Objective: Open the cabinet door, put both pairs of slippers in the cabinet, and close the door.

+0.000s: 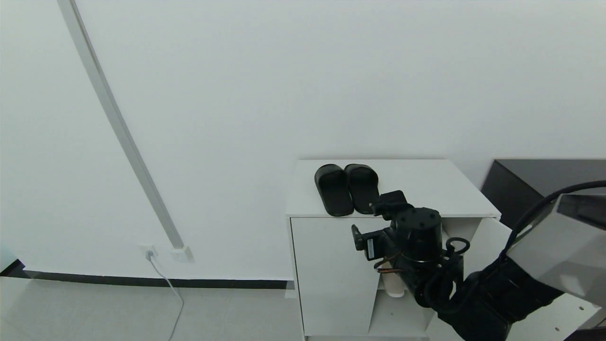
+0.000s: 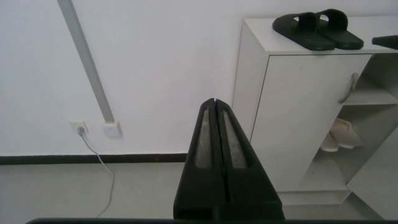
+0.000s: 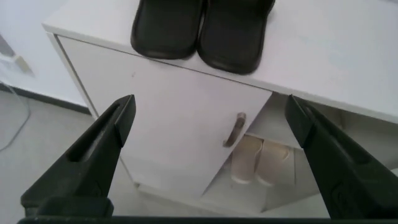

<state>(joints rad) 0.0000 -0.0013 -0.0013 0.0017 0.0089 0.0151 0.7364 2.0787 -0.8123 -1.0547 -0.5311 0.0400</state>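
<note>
Right jaws: the right gripper [image 3: 209, 106] stands wide open and empty, in front of the cabinet's upper edge, just short of the black slippers.
Left jaws: the left gripper [image 2: 214, 106] is pressed together, holding nothing, well apart from the cabinet on its left side.
Black slippers [image 1: 347, 188]: a pair on the cabinet top, side by side and touching; long axis front to back, toes toward the wall, heels at the front edge.
Beige slippers [image 3: 258, 160]: a pair side by side on a shelf in the open right compartment; toe direction cannot be told.
White cabinet [image 1: 426, 184]: against the wall.
Left door [image 1: 331, 270]: closed, its handle [image 3: 234, 129] upright at the inner edge.
Right door [image 1: 485, 241]: swung open.
Wall socket [image 1: 148, 251]: low on the wall, a cable [image 1: 173, 293] trailing to the floor.
</note>
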